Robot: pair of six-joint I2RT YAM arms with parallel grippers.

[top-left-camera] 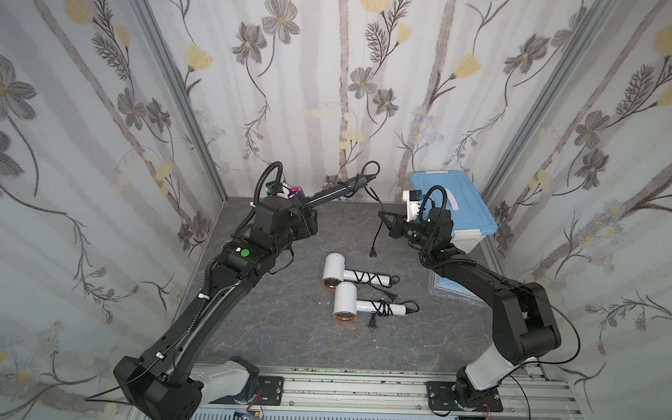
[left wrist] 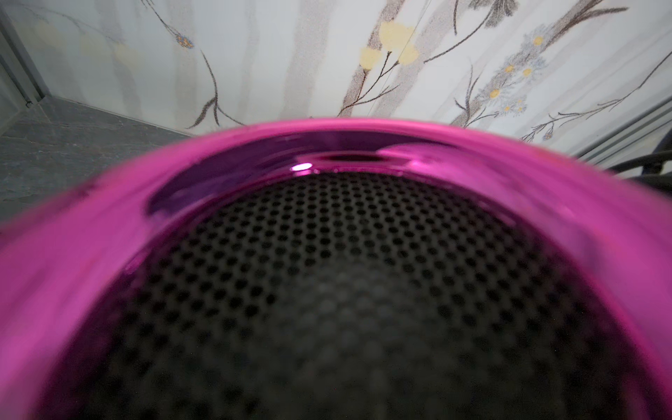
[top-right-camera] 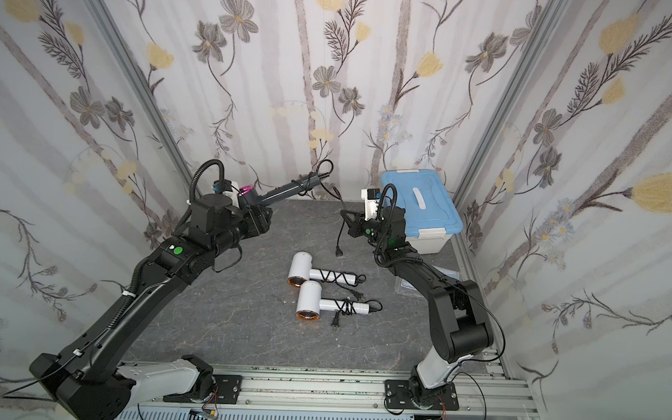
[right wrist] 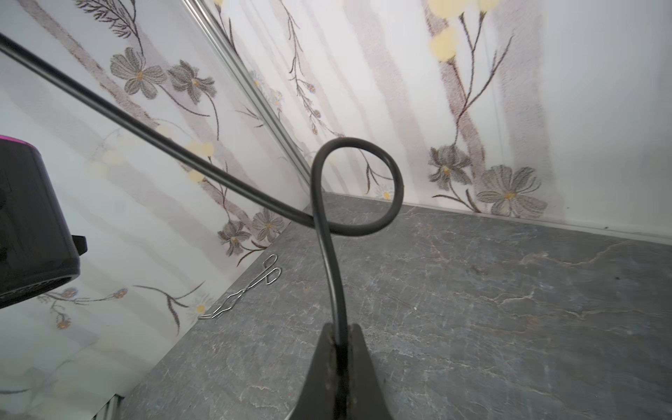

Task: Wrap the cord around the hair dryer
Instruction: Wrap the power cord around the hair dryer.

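Note:
A dark grey hair dryer (top-left-camera: 339, 190) with a magenta ring (left wrist: 327, 145) is held off the table at the back, handle pointing mostly to the right. My left gripper (top-left-camera: 304, 211) is shut on its head; the ring and mesh fill the left wrist view, hiding the jaws. The black cord (top-left-camera: 377, 235) leaves the handle end, curls into a loop (right wrist: 358, 185) and runs down into my right gripper (right wrist: 340, 334), which is shut on it. In both top views the right gripper (top-right-camera: 345, 219) hovers right of the handle, and the plug (top-left-camera: 373, 254) dangles below it.
Two white hair dryers (top-left-camera: 347, 275) (top-left-camera: 362, 306) with cords wound round their handles lie mid-table. A blue-lidded bin (top-left-camera: 453, 207) stands at the back right behind the right arm. A bent wire clip (right wrist: 247, 287) lies on the table by the wall.

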